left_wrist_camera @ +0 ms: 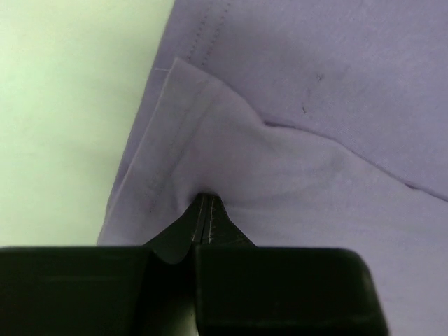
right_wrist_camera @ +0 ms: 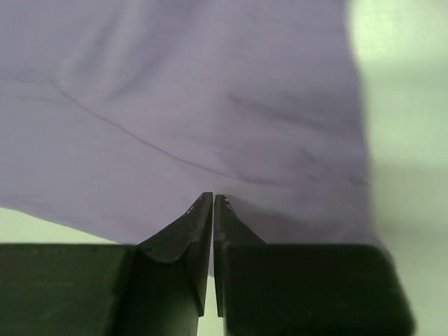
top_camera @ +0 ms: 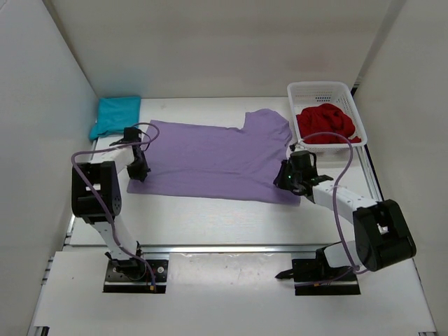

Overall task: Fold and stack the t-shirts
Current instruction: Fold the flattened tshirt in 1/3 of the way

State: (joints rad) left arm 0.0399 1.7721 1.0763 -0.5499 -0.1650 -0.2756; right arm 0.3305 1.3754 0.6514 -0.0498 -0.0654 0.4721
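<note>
Top view. Shows lavender t-shirt [top_camera: 210, 157] spread flat on the table [top_camera: 210, 220], long axis running left to right. Puts left gripper [top_camera: 138, 170] at its left edge and right gripper [top_camera: 288, 178] at its near right corner, so one arm per end, neither nearer. Leaves the rest of the cloth lying away from both sets of jaws, toward the far wall; probably means a pull toward the near side. Also shows teal t-shirt [top_camera: 114, 115] folded in the far left corner and red t-shirt [top_camera: 325, 124] heaped in the basket [top_camera: 318, 86].

Left wrist. Shows left gripper [left_wrist_camera: 204, 203] clamped on a pinch of lavender t-shirt [left_wrist_camera: 315, 91] by the stitched edge, cloth puckering to the tips.

Right wrist. Shows right gripper [right_wrist_camera: 212, 199] closed at the shirt's [right_wrist_camera: 210, 91] near edge, creases running to the tips; looks like a thin pinch, though hard to make out how much cloth. Hides the corner itself behind the jaws.
</note>
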